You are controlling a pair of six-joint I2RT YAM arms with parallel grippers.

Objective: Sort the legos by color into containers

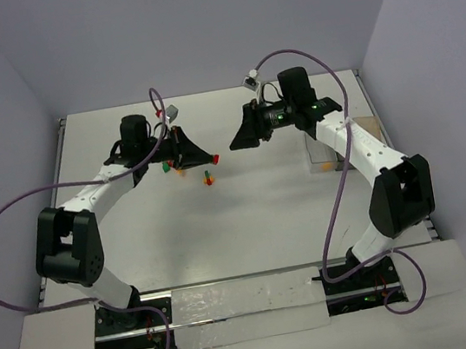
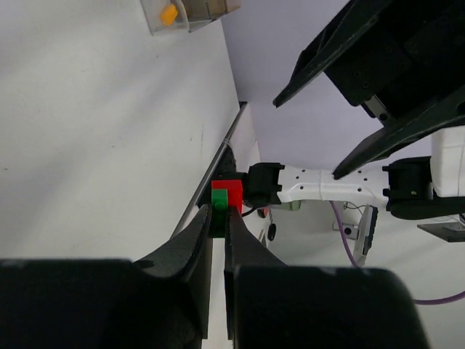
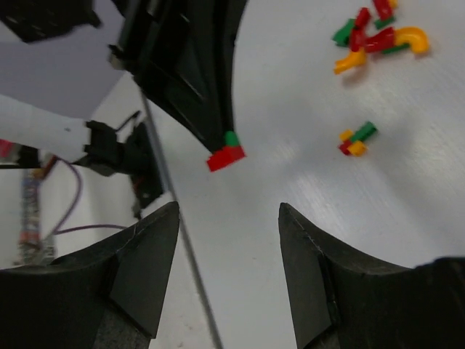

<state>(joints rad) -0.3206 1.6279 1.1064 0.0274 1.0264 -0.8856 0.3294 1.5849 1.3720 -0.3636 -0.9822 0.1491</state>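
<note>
Clamping a joined red-and-green lego between its fingertips, the left gripper is pointing it at the right gripper, whose jaws are gaping wide with nothing between them. Other legos are lying in two loose clusters on the table, while the containers are sitting beside the right arm, one holding an orange piece.

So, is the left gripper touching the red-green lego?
Touching: the left wrist view shows the left gripper clamped on the lego at its tips.
</note>
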